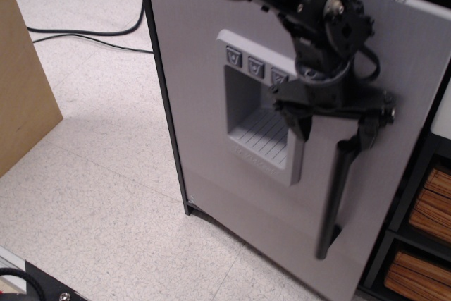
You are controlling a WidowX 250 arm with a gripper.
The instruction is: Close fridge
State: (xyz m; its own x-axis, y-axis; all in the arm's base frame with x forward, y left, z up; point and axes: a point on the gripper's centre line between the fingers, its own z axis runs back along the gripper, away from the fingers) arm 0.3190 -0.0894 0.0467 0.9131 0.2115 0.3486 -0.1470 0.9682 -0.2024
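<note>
The fridge's light grey door fills the middle of the view, swung nearly flat against the dark cabinet edge on the left. It carries a recess with three buttons and a black bar handle. My black gripper hangs in front of the door at the top of the handle. Its fingers are spread apart and hold nothing. It is pressed close to the door face between the recess and the handle. The fridge's inside shelves are hidden behind the door.
A grey shelf unit with brown wood-grain drawer fronts stands at the lower right, close to the door's free edge. A brown board leans at the left. Black cables lie on the speckled tile floor.
</note>
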